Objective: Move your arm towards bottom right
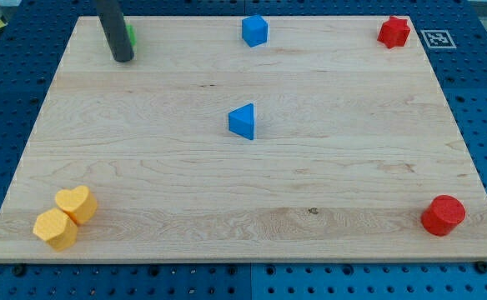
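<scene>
My tip point(123, 57) rests on the wooden board point(252, 192) at the view's top left. A green block point(131, 36) sits right behind the rod, mostly hidden by it. A blue cube point(254, 31) is at the top centre. A blue triangular block point(243, 122) lies near the board's middle. A red star block point(394, 32) is at the top right. A red cylinder point(442, 216) stands at the bottom right. A yellow heart block point(77, 203) and a yellow hexagonal block point(55, 229) touch each other at the bottom left.
A blue pegboard table point(485, 92) surrounds the board. A black-and-white marker tag point(437, 38) lies just off the board's top right corner.
</scene>
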